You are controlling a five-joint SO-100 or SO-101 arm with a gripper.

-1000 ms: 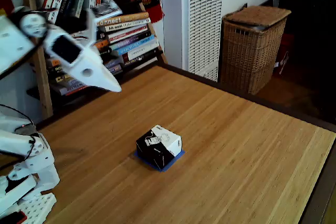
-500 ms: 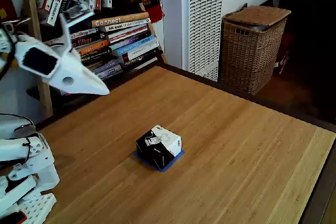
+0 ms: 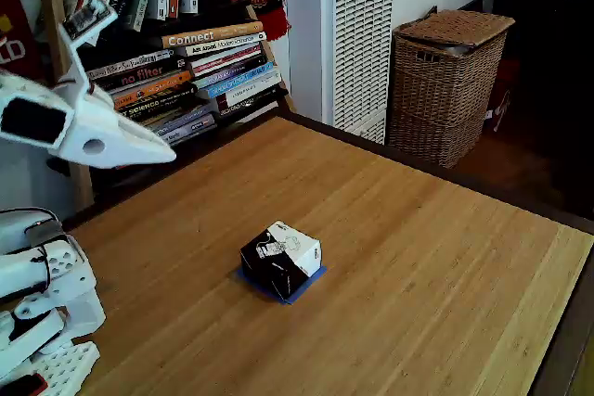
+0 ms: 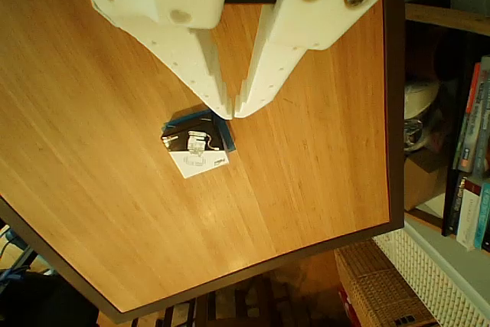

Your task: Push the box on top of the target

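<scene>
The box [image 3: 281, 260] is seen resting on the target [image 3: 299, 289], whose blue tape shows only as thin edges at the box's base on the wooden table [image 3: 418, 257]. In the other view the box [image 4: 196, 145] sits just beyond and below the fingertips, well apart from them in height, with blue tape [image 4: 186, 116] visible along its upper side. The box is black on its sides, with a part black, part white top carrying small printed graphics, and it stands turned at an angle to the table edge.

The gripper [image 3: 165, 154] hangs high above the table near the bookshelf, with its fingers [image 4: 260, 74] brought together so that only a thin slit is left at the tips; nothing is held between them.

The push is judged to be essentially finished, since the outline appears covered on most sides. If any correction is needed, it should be made gently, with the closed fingertips lowered beside the box face opposite the exposed tape and pressed low on the side, so that the light cardboard slides and is not tipped. Otherwise the arm is best kept clear of the box.
</scene>
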